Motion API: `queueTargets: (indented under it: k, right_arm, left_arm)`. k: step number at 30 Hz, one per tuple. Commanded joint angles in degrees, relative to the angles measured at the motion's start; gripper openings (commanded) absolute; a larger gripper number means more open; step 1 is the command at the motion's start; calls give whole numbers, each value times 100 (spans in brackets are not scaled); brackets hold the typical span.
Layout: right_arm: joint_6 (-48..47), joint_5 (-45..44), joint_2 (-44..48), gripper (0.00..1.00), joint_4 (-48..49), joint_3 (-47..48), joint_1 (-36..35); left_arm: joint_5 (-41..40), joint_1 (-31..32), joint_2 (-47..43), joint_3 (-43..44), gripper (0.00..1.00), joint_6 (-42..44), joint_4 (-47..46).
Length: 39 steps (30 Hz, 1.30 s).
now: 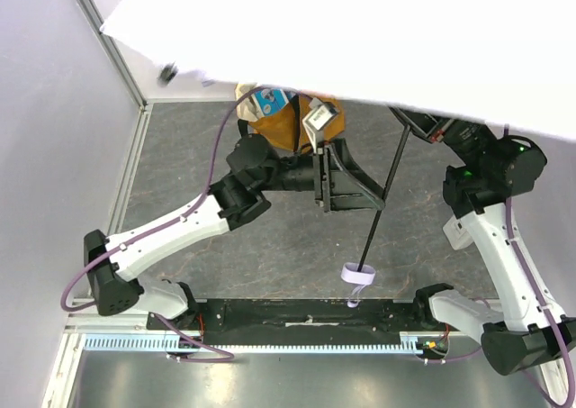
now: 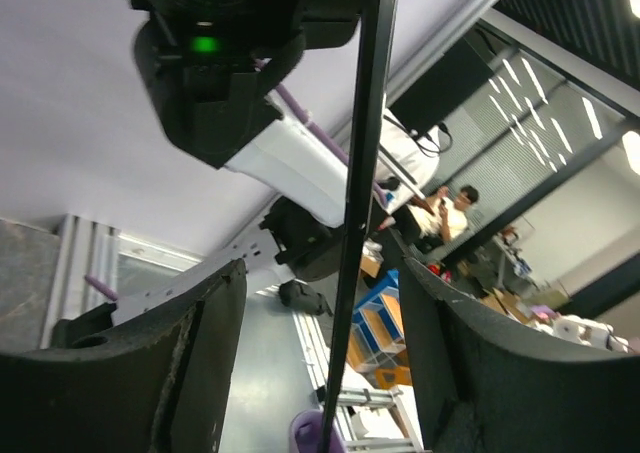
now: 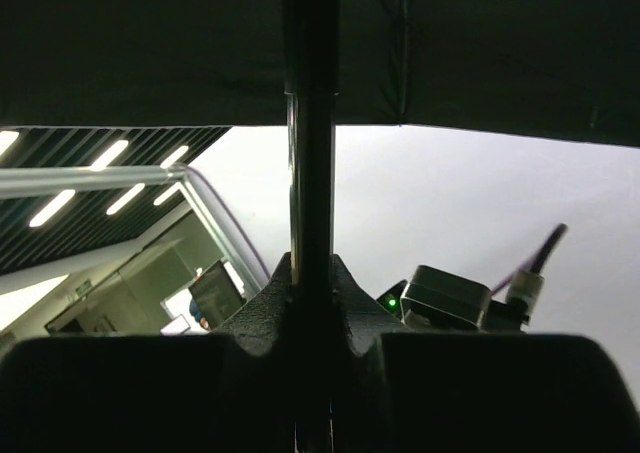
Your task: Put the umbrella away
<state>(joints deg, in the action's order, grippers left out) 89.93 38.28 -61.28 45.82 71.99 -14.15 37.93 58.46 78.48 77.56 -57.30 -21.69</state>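
Uppermost and closest to the overhead camera is the umbrella [image 1: 360,39]. Its pale canopy is spread open across the far part of the scene and hides much of what lies under it. A slim black shaft [image 1: 374,237] slants from beneath the canopy's near edge down and leftward toward the near side of the table [image 1: 270,246]. It ends in a small lavender wrist strap [image 1: 357,276], which hangs close to the near edge between the two arm bases.

The left gripper [image 1: 378,199] reaches in from the left at mid-table. Its jaws stand wide on either side of the shaft. In the left wrist view the shaft [image 2: 355,223] runs upright through the gap between the two dark fingers [image 2: 190,373], with daylight on both sides, so neither finger touches it.

The right gripper [image 3: 310,283] is mostly covered by the canopy in the overhead view. In the right wrist view its jaws are drawn in narrowly around the shaft [image 3: 308,173], which sits in the notch between them with no gap visible. The dark underside of the canopy fills the top of that view.

A mustard-and-cream tote bag [image 1: 279,124] lies on the far side of the table behind the left arm's wrist, and the canopy edge partly overlaps it.
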Motion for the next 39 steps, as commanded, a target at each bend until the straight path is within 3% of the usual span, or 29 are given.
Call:
queueTargets:
  k: [1, 8, 10, 14, 17, 18, 19, 22, 25, 29, 32, 39]
  right_arm:
    - [279, 39, -68, 0, 954, 254, -9]
    - [586, -84, -419, 0, 1858, 71, -9]
    - [858, -163, -543, 0, 2289, 35, -17]
    - [869, -155, -526, 0, 2160, 122, -26]
    - [309, 64, -403, 0, 1118, 280, -26]
    - [-60, 118, -316, 0, 295, 359, -26]
    - [-638, 109, -236, 7, -566, 473, -26]
    - [-2405, -328, -192, 55, -3658, 1192, -26]
    - [-3383, -1101, -323, 72, -5228, 1808, -26]
    - [-3921, -2086, -726, 75, -5838, 2485, -26]
    - [-4132, -2360, -1175, 75, -6094, 3083, -96]
    - [-4941, -3722, -1457, 74, -6217, 3664, -843]
  left_arm:
    - [382, 140, 255, 593, 66, -396, -872]
    - [566, 210, 572, 944, 61, -485, -1101]
    - [557, 236, 651, 1146, 52, -301, -812]
    - [260, 272, 695, 1428, 21, 244, 14]
    - [-407, 306, 511, 1481, 2, 893, 787]
    - [-818, 350, 406, 1473, 2, 1244, 1094]
    - [-1284, 412, 301, 1490, 2, 1508, 1367]
    - [-2515, 561, 37, 1561, 2, 2108, 2132]
    - [-3238, 605, -104, 1472, 2, 2363, 2502]
    - [-4115, 798, -35, 1657, 2, 2749, 3021]
    - [-5048, 1185, 150, 2051, 2, 3338, 3477]
    - [-5762, 1405, 361, 2369, 2, 3594, 3865]
